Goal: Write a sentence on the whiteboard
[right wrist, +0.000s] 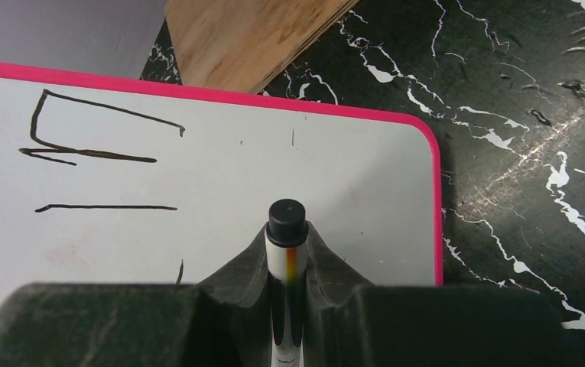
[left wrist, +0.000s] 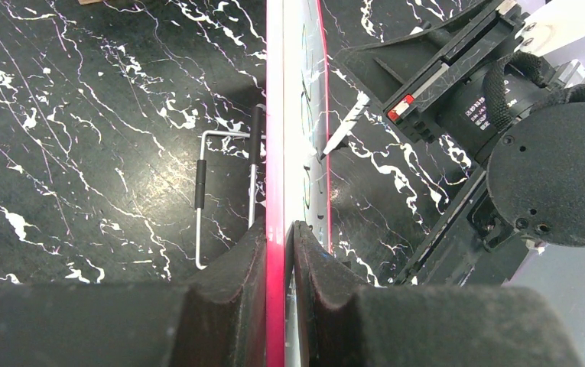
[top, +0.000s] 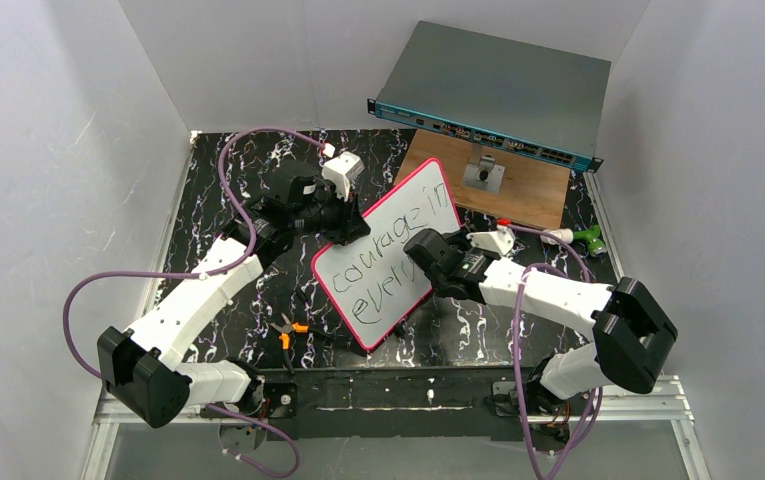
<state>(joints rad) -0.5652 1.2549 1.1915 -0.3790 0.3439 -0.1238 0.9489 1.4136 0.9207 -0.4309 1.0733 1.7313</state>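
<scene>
The whiteboard (top: 388, 250), white with a pink-red frame, stands tilted at the table's middle. Black handwriting on it reads "courage in" (top: 390, 237) and "every" (top: 380, 301) in two slanted lines. My left gripper (top: 346, 224) is shut on the board's left edge; the left wrist view shows the pink frame (left wrist: 275, 115) edge-on between my fingers (left wrist: 232, 283). My right gripper (top: 420, 243) is shut on a white marker (right wrist: 286, 245) with a black end, held over the board's right part (right wrist: 220, 191). The marker's tip (left wrist: 333, 141) nears the board face in the left wrist view.
A grey-teal network switch box (top: 493, 95) rests on a wooden board (top: 508, 185) at the back right. Orange-handled pliers (top: 286, 330) lie near the front. A green-and-white tool (top: 578, 236) lies at the right. A wire stand (left wrist: 224, 191) sits behind the board.
</scene>
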